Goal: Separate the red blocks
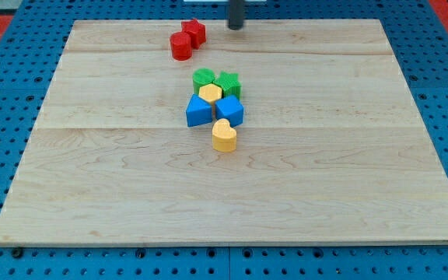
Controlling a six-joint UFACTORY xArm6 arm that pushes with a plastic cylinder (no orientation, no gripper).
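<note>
Two red blocks touch each other near the view's top, left of centre: a red cylinder [181, 47] and a red star-shaped block [194, 32] just up and right of it. My tip [235, 26] is at the board's top edge, a short way to the right of the red star, not touching it.
A cluster sits mid-board: a green round block [203, 78], a green star [228, 82], a yellow hexagon-like block [210, 95], two blue blocks [199, 112] [229, 110], and a yellow heart [224, 135] below them. The wooden board [92, 171] lies on a blue pegboard.
</note>
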